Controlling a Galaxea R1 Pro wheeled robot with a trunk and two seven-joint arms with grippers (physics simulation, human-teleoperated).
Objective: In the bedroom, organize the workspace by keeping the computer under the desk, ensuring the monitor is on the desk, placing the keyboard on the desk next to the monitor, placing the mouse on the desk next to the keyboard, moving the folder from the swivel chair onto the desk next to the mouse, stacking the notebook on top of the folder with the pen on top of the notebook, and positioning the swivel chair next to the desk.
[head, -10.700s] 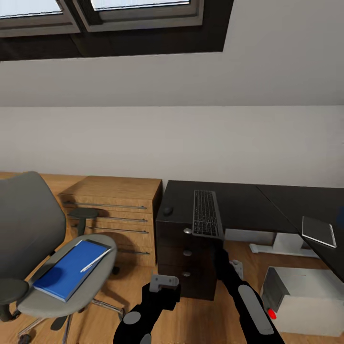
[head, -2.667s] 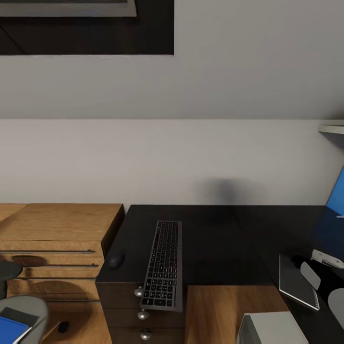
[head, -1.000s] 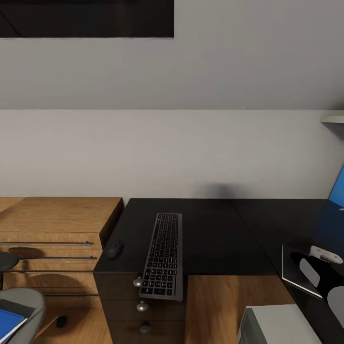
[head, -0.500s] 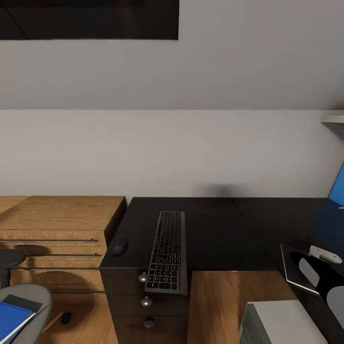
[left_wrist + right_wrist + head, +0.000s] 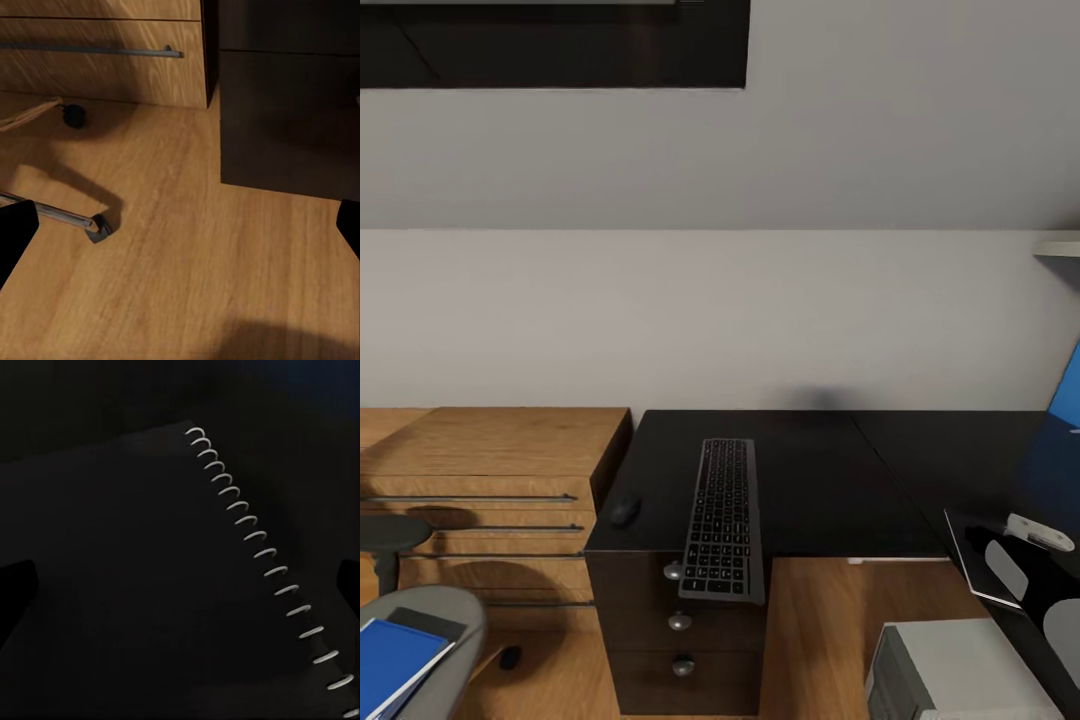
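Head view: the keyboard (image 5: 724, 520) and mouse (image 5: 624, 510) lie on the desk (image 5: 830, 470), well apart from the monitor (image 5: 1066, 400) at the far right; the folder (image 5: 390, 660) remains on the swivel chair (image 5: 445, 640); the computer (image 5: 960, 670) sits on the floor by the desk's edge. Left wrist view: wooden floor (image 5: 187, 262), fingers (image 5: 15, 232) spread apart, empty. Right wrist view: fingers (image 5: 16, 585) apart above what seems the dark spiral notebook (image 5: 150, 570); most steps remain.

- Right arm (image 5: 1028, 565): glossy black shell with rounded light-grey panels and a white bracket-like piece at the wrist.
- Left gripper (image 5: 180, 225): plain black fingers (image 5: 15, 232), blunt-ended.
- Right gripper (image 5: 180, 577): matching black fingers (image 5: 16, 579), hard to make out in the dark.
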